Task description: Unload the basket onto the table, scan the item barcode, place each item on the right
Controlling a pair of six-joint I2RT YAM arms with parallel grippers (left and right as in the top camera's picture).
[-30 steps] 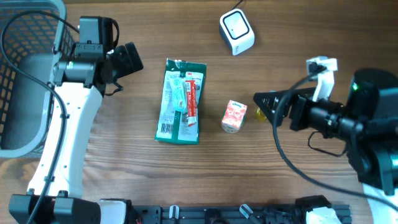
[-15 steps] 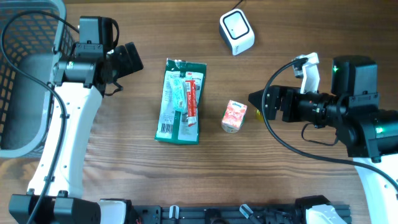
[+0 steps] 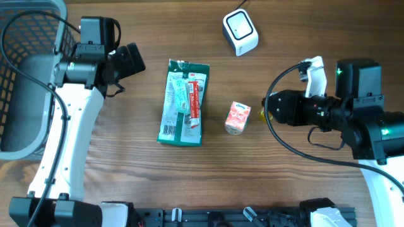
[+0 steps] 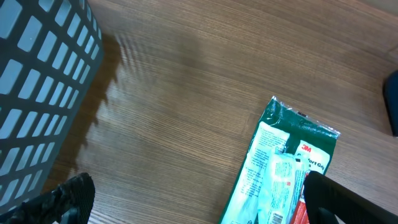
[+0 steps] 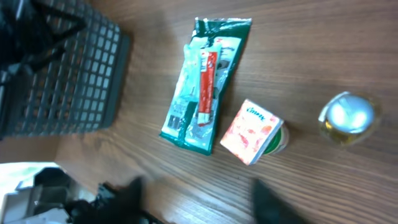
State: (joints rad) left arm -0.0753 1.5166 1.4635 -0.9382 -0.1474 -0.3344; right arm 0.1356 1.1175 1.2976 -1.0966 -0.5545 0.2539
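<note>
Right gripper (image 3: 266, 108) has narrowed its jaws beside tissue box (image 3: 238, 118)

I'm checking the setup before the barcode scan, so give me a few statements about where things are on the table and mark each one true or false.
1. The green package lies flat between the basket and the small pink tissue box. True.
2. The tissue box is inside the basket. False: it sits on the table, just beside the green package.
3. The white scanner is gripped by the right arm. False: it stands alone on the table, away from both grippers.
4. The left gripper is open and holds nothing. True.
</note>
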